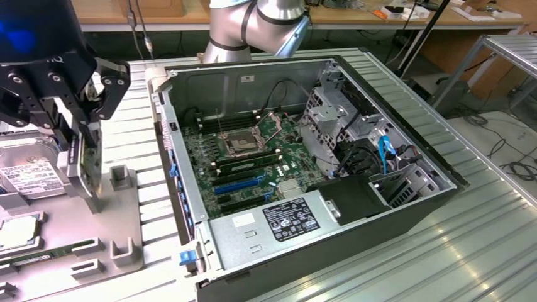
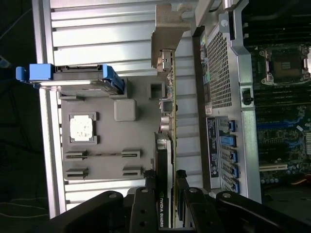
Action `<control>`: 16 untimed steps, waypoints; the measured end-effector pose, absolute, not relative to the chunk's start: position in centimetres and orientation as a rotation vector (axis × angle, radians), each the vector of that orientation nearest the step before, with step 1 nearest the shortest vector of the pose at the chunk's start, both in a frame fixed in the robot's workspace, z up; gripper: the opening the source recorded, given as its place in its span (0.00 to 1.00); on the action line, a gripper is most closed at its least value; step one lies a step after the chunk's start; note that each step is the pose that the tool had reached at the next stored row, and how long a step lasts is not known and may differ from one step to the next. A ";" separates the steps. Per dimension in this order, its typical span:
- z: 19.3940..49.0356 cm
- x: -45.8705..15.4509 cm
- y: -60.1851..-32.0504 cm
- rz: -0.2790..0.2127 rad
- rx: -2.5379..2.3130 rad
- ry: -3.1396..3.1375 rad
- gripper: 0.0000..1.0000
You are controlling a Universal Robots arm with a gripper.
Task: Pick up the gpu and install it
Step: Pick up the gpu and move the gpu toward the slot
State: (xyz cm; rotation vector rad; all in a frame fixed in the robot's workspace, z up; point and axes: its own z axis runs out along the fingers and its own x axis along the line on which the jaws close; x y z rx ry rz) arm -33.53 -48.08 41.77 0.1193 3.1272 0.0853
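The gpu (image 2: 166, 121) shows edge-on in the wrist view, a thin green board with a black face and a silver bracket (image 2: 167, 29) at its far end. My gripper (image 2: 165, 178) is shut on it, one black finger pressed against each face near the labelled end. In the exterior view the gripper (image 1: 77, 135) stands at the left, over the grey parts fixture (image 1: 126, 207), with the gpu (image 1: 88, 182) hanging upright below it. Its lower edge is well above the fixture's surface. The open computer case (image 1: 180, 189) lies beside it to the exterior view's right.
On the fixture lie a hard drive (image 1: 29, 176) with blue rails (image 2: 73, 80), a processor chip (image 2: 81, 128) and a narrow memory stick (image 2: 104, 154). Inside the case are the motherboard (image 1: 243, 151), blue expansion slots (image 1: 239, 184) and a power supply (image 1: 285, 220). Ribbed metal table (image 1: 419, 251) surrounds everything.
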 end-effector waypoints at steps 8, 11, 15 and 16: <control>42.9 -33.5 -48.1 0.085 0.119 3.127 0.27; 43.4 -33.5 -48.1 0.085 0.119 3.127 0.27; 43.4 -33.5 -48.1 0.085 0.119 3.127 0.27; 43.4 -33.5 -48.1 0.085 0.119 3.127 0.27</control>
